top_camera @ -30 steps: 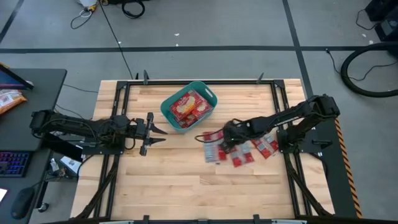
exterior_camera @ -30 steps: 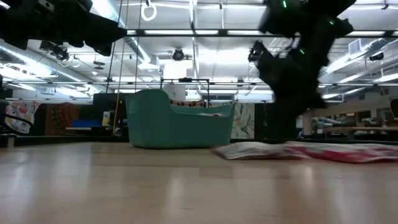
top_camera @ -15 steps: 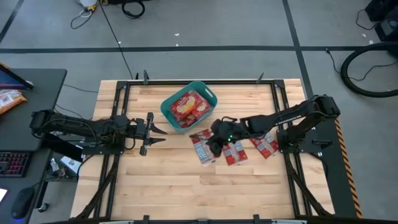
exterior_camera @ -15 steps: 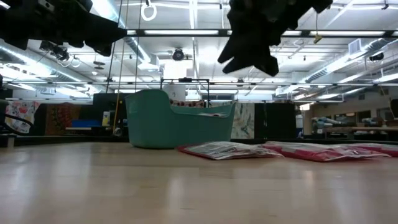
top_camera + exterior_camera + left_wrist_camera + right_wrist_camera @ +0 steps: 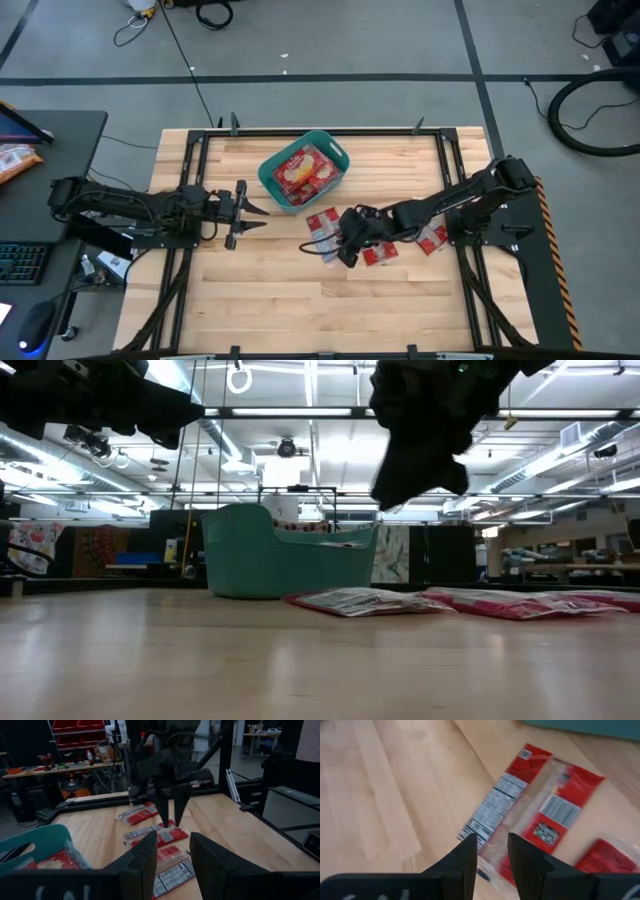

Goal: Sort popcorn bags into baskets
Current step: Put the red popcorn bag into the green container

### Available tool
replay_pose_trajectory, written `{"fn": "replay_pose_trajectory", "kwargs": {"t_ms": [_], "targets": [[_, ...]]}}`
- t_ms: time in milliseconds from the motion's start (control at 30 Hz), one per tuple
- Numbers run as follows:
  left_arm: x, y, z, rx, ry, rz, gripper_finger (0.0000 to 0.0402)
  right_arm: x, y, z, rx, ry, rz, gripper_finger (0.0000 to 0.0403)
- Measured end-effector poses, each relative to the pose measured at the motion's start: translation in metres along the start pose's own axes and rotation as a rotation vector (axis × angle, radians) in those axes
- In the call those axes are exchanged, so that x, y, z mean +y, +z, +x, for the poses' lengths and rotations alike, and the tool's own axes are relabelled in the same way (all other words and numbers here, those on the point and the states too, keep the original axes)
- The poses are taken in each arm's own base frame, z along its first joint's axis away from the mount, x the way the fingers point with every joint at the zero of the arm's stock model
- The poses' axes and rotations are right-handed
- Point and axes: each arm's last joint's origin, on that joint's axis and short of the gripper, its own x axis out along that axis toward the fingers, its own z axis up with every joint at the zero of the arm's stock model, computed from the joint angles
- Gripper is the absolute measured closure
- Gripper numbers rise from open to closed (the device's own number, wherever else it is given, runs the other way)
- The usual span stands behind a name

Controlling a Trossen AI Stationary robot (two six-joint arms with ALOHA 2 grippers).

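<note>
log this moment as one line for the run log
right gripper: open, above loose popcorn bags | left gripper: open, idle | basket: holds bags

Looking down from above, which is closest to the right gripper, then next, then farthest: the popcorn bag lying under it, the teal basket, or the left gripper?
1. The popcorn bag, just beside the right gripper on the table.
2. The teal basket, farther back toward the table's far edge.
3. The left gripper, out on the table's left side, waiting.

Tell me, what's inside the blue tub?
The teal tub holds red popcorn bags, at least two showing on top. Anything lying beneath them is covered, so more cannot be counted.
</note>
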Motion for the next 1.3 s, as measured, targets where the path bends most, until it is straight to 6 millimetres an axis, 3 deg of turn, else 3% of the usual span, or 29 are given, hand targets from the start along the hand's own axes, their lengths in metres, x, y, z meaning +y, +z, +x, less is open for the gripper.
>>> {"fn": "replay_pose_trajectory", "kwargs": {"t_ms": [333, 700, 1067, 1300], "targets": [[0.0, -0.001, 0.0, 0.009, -0.001, -0.001, 0.028, 0.01, 0.013, -0.006, 0.144, -0.254, -0.068, 0.0289], [0.0, -0.001, 0.0, 0.012, -0.001, 0.0, 0.028, -0.012, 0.011, -0.002, 0.274, -0.367, -0.034, 0.0252], [0.0, -0.001, 0.0, 0.014, -0.001, 0.0, 0.028, -0.019, -0.013, 0.045, 0.446, -0.437, -0.055, 0.0177], [0.0, -0.002, 0.0, 0.016, -0.001, 0.0, 0.028, -0.023, -0.027, 0.039, 0.654, -0.451, -0.052, 0.0174]]}}
